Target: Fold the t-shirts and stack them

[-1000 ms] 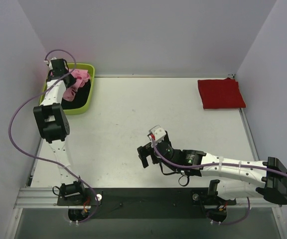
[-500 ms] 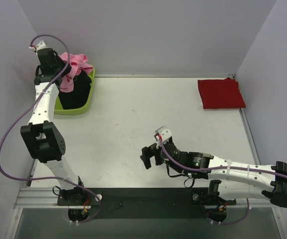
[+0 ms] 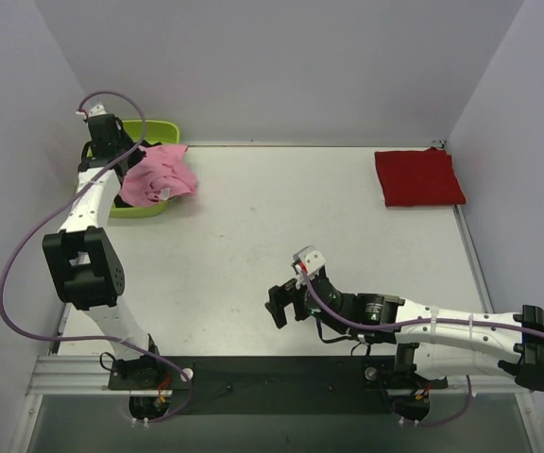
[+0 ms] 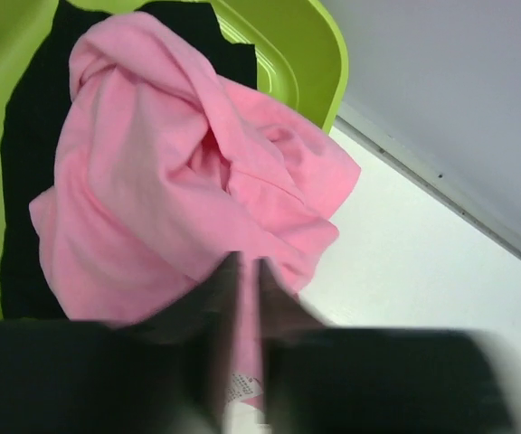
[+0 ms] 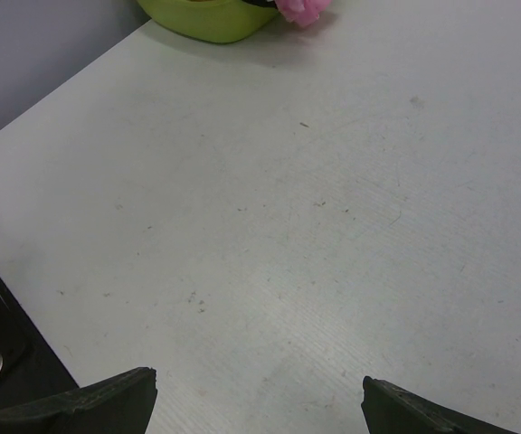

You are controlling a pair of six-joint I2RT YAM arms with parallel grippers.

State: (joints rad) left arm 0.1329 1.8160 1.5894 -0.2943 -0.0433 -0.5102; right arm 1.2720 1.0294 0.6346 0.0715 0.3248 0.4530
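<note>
The light pink t-shirt (image 3: 158, 176) hangs bunched over the right rim of the lime green tub (image 3: 152, 128), part of it above the table. My left gripper (image 3: 128, 172) is nearly shut and empty above the pink t-shirt (image 4: 170, 172), a strip of cloth showing between its fingers (image 4: 217, 303). The deep red t-shirt (image 3: 417, 176) lies folded flat at the back right of the table. My right gripper (image 3: 280, 307) is open and empty, low over the bare table (image 5: 333, 226) near the front middle. The pink t-shirt's edge shows at the top of the right wrist view (image 5: 301, 9).
A black cloth (image 4: 30, 154) lies in the green tub (image 4: 319, 54) under the pink shirt. The tub stands at the back left corner by the walls. The table's front edge and dark rail (image 3: 253, 373) run below my right gripper.
My left gripper has lifted the pink t-shirt out of the tub and carried it right, over the tub's rim. My right gripper has shifted slightly toward the front.
</note>
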